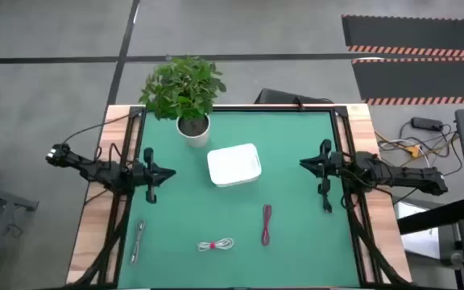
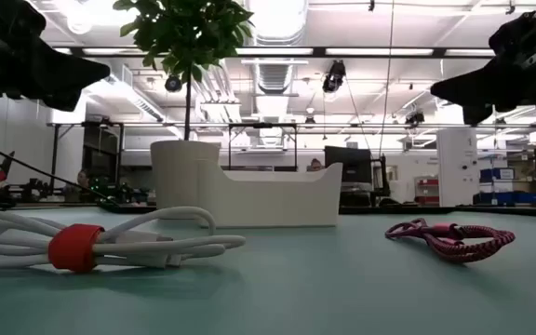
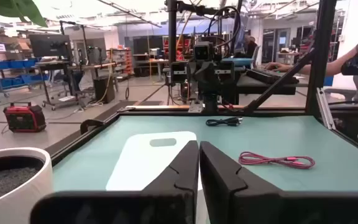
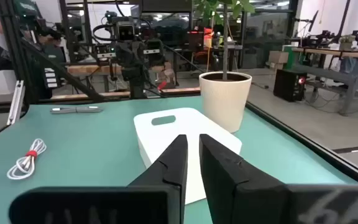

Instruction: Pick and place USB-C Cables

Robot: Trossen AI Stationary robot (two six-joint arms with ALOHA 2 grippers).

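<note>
Three cable bundles lie flat on the green mat near its near edge. The dark red one [image 1: 267,224] [image 2: 449,237] [image 3: 277,160] is toward the right. The white one with a red tie [image 1: 217,244] [image 2: 91,244] [image 4: 27,158] is in the middle. The silver-grey one [image 1: 138,240] [image 4: 76,109] is on the left. My left gripper [image 1: 155,173] [image 3: 199,163] hovers shut above the mat's left side. My right gripper [image 1: 316,165] [image 4: 193,158] hovers shut above its right side. Both point toward the table's middle, well clear of the cables.
A white open container [image 1: 234,164] [image 2: 268,195] [image 4: 185,134] sits at the mat's centre. A potted plant in a white pot [image 1: 192,126] [image 4: 225,99] stands behind it, toward the far left. A thin black cable [image 3: 224,122] lies on the mat near the right arm. A person sits beyond the table [image 3: 353,56].
</note>
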